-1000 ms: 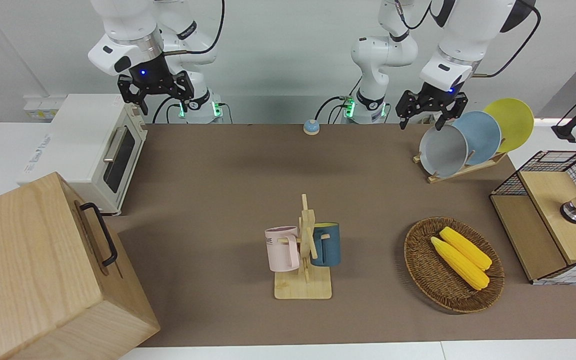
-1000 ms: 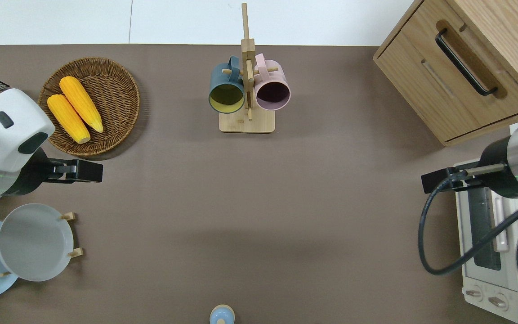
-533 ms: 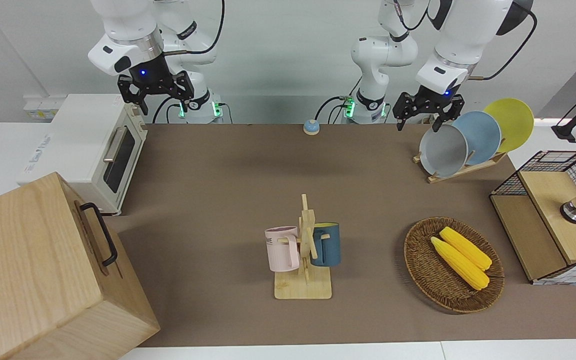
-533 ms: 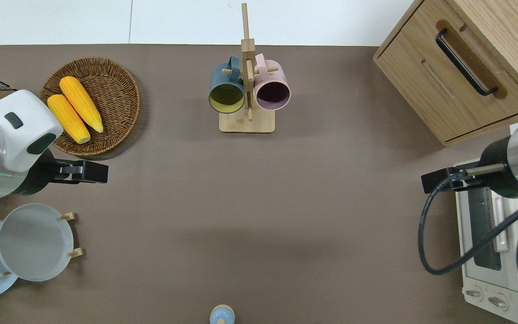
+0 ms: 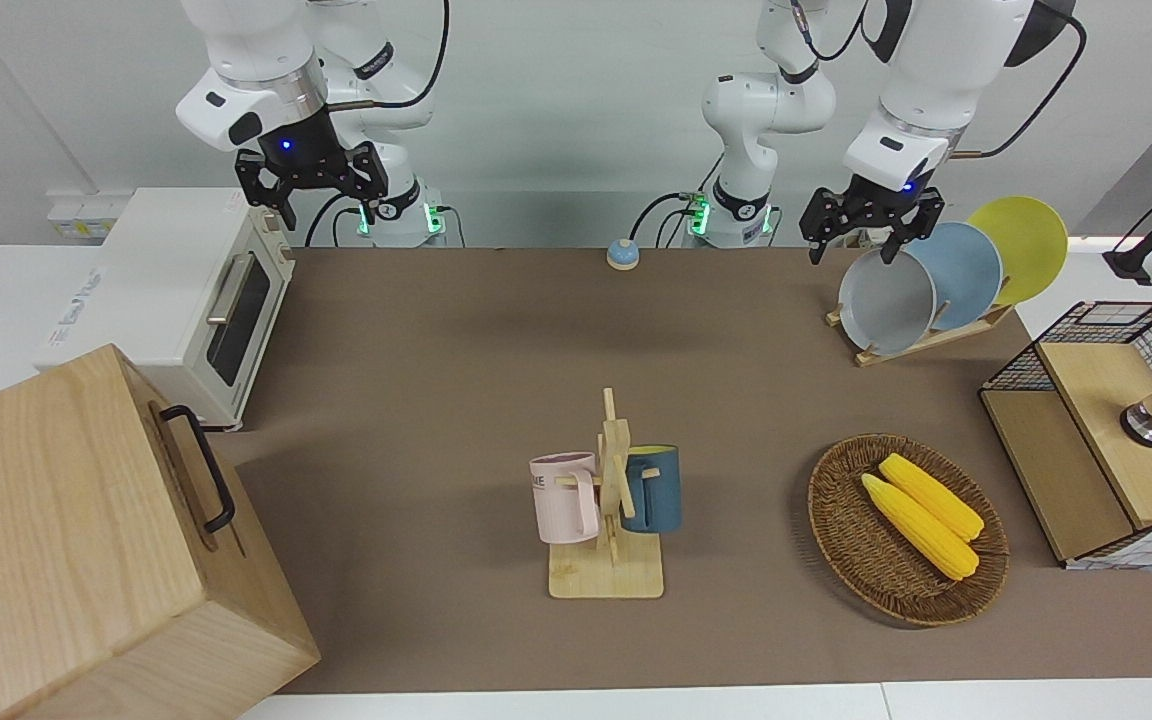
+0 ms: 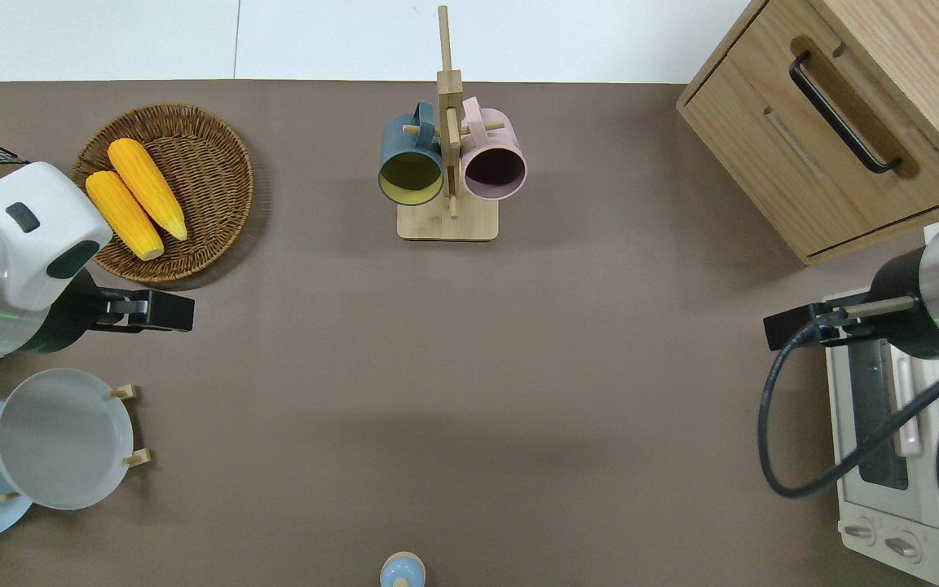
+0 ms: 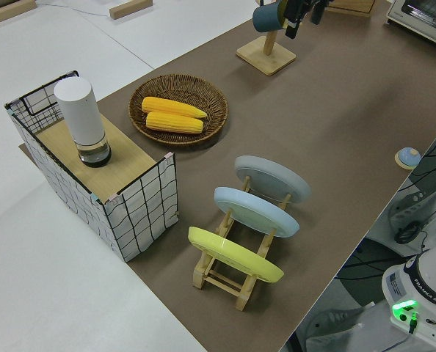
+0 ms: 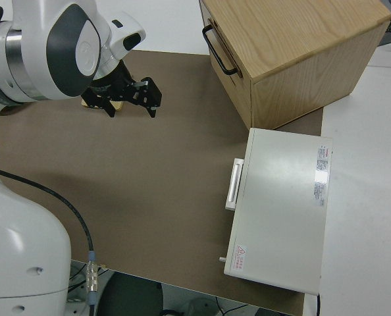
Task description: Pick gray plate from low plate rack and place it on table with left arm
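The gray plate (image 5: pixel 886 300) stands on its edge in the rack (image 5: pixel 921 335), leaning back on the slanted pegs. It sits at the rack's end nearest the middle of the table (image 5: pixel 496 400). The blue plate (image 5: pixel 966 272) stands next to it, and the yellow plate (image 5: pixel 1026 245) is last. The pegs keep the plates apart, so each top rim sticks up free. That makes the top rim of the gray plate the easy place to grab, I think.

The rack sits close to the robots, at the left arm's end of the table. Farther out is a basket (image 5: pixel 841 520) with two corn cobs (image 5: pixel 921 515). A mug stand (image 5: pixel 611 500) is in the middle. There is lots of bare brown table beside the rack where the plate could go.

The left arm (image 5: pixel 921 90) bends down from above, and its wrist is hardly tipped. The left gripper (image 5: pixel 866 245) hangs in the air with its fingers pointing down and spread apart. It holds nothing. From the front it looks just above the gray plate's top rim. From above, the gripper (image 6: pixel 152 310) is over bare table between the basket (image 6: pixel 217 236) and the gray plate (image 6: pixel 62 440), not yet right over the rim. It does not touch the plate.

So the pick is not done yet. The gripper likely needs to line up with the rim and go down.

The right arm is parked, with its gripper (image 5: pixel 306 195) open.
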